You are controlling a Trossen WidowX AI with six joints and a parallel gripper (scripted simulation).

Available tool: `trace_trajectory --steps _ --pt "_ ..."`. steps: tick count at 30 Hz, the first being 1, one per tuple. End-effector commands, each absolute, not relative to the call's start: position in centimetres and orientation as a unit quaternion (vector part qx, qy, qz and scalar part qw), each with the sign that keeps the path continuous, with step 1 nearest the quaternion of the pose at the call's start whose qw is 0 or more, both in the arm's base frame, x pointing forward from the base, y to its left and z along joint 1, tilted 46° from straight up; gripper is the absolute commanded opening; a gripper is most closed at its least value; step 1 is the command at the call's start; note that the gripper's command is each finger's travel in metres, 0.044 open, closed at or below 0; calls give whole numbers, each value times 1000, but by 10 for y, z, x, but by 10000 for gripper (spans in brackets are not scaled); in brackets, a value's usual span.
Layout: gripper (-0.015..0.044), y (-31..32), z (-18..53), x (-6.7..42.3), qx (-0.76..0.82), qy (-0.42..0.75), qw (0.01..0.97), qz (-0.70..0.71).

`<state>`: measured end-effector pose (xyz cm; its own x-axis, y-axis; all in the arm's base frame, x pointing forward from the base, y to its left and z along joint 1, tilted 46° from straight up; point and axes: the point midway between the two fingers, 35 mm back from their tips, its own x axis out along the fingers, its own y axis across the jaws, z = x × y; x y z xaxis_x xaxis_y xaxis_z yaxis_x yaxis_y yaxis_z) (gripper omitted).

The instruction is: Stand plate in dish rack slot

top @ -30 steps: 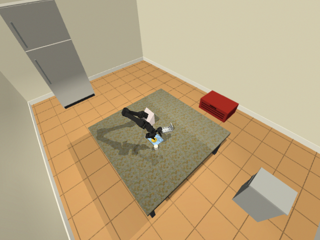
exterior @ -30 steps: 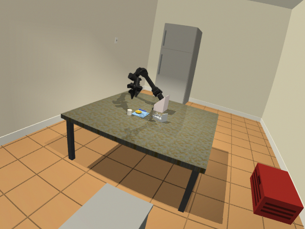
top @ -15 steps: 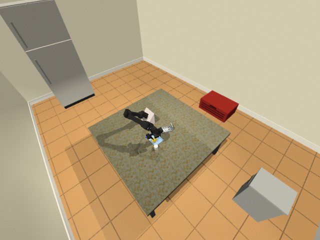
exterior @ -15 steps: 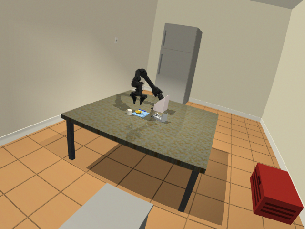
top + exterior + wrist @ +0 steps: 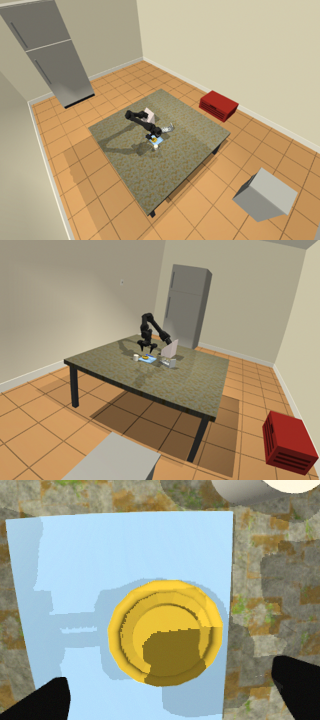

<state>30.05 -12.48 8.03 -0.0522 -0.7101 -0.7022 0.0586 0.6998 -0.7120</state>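
The yellow round plate (image 5: 154,139) (image 5: 145,357) (image 5: 165,620) lies flat, face up, on a light blue mat (image 5: 159,140) (image 5: 151,360) (image 5: 75,555). My gripper (image 5: 146,351) (image 5: 174,678) is open and empty, pointing down above the plate. In the wrist view the fingertips stand wide on both sides of the plate's near edge, touching nothing. The small pale dish rack (image 5: 166,129) (image 5: 172,363) stands on the table beside the mat, with a taller panel at one end. Its slots are too small to tell apart, and no plate shows in it.
A white cup (image 5: 155,146) (image 5: 135,357) (image 5: 295,484) stands close to the mat's edge. A blue, thin object (image 5: 149,355) lies at the mat's other side. A tall pinkish-white angled block (image 5: 149,114) (image 5: 172,349) stands behind the rack, near the arm's base.
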Motion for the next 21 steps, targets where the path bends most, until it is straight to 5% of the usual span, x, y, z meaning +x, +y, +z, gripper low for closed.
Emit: trace_trajectory --steps 1,21 --pt "400 -126 80 298 -257 667 634 -297" --pt "400 -148 59 296 -256 667 634 -297"
